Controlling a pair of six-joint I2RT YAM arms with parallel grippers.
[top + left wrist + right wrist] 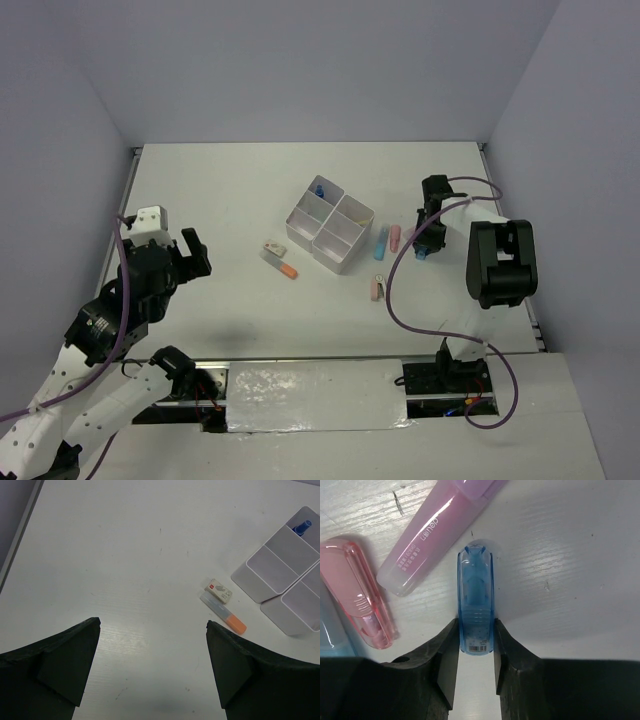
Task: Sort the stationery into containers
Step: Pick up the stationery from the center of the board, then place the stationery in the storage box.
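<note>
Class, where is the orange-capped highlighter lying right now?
In the top view, the orange-capped highlighter lies just left of the two white boxes, beside the small eraser, ahead of the left gripper.

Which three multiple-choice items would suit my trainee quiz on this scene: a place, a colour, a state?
1. The eraser lies: A left of the boxes; B inside one; C right of them.
2. The highlighter in the right gripper is: A orange; B blue; C green.
3. The left gripper is: A open; B shut on the eraser; C shut empty.
1 A: it lies outside, off the left wall. 2 B: blue body between the fingers. 3 A: fingers wide apart, nothing between.
</note>
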